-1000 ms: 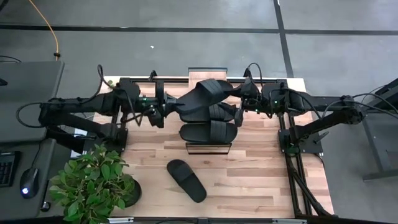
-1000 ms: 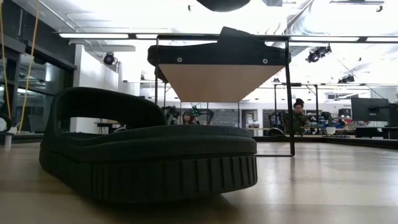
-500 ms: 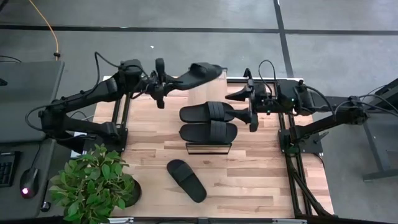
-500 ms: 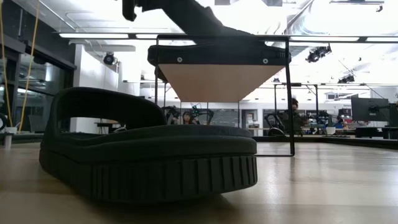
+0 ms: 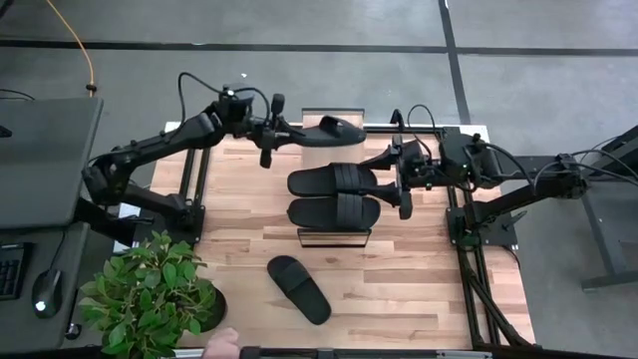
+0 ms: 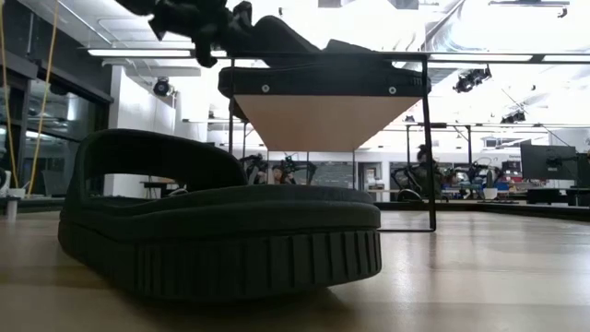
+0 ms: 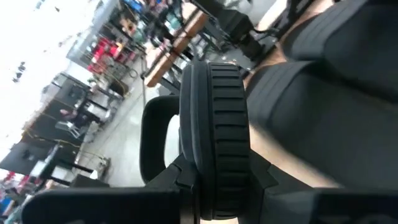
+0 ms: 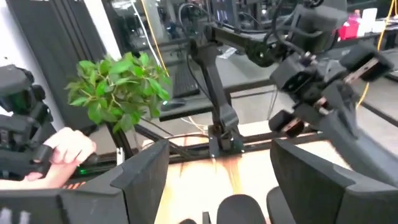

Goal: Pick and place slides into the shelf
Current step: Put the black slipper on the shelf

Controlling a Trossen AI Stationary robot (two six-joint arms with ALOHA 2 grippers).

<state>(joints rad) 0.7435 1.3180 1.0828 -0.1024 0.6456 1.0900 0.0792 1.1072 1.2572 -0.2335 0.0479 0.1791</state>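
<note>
Slide pinched by heel edge between left gripper jaws, held over shelf's far end. Two slides on shelf, just beside right gripper, jaws spread. Fourth slide on table.

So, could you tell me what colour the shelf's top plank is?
Light wood, on a dark metal frame; clearest in the high view.
</note>
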